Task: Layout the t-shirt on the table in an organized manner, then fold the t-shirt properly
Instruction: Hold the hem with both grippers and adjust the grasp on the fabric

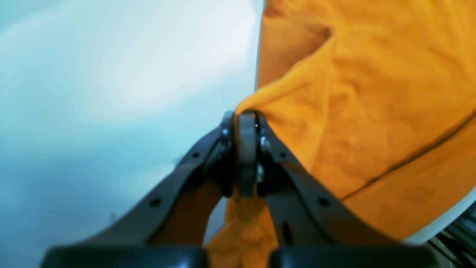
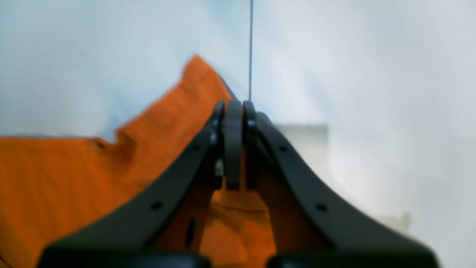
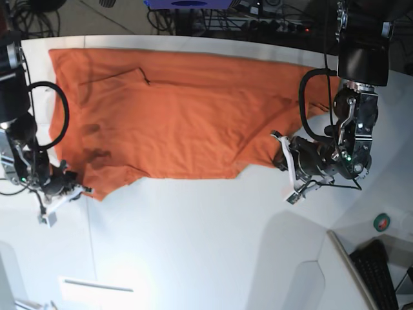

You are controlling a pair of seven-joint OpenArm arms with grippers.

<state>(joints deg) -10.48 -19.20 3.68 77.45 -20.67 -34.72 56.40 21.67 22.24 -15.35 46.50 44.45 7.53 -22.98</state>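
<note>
The orange t-shirt (image 3: 174, 116) lies spread wide across the far half of the white table (image 3: 193, 245), with wrinkles and a ragged near edge. On the base view's right, my left gripper (image 3: 279, 154) is shut on a pinched fold at the shirt's edge; its wrist view shows the cloth (image 1: 372, 111) drawn up into the shut left gripper (image 1: 245, 117). On the base view's left, my right gripper (image 3: 82, 190) sits at the shirt's near corner. In its wrist view the right gripper (image 2: 234, 106) is shut, with orange cloth (image 2: 74, 178) rising to the pads and showing below them.
A thin dark seam (image 2: 251, 48) crosses the tabletop. A green tape roll (image 3: 382, 221) and a keyboard (image 3: 377, 265) sit off the table's curved right edge. Cables (image 3: 258, 16) and gear line the far side beyond the shirt.
</note>
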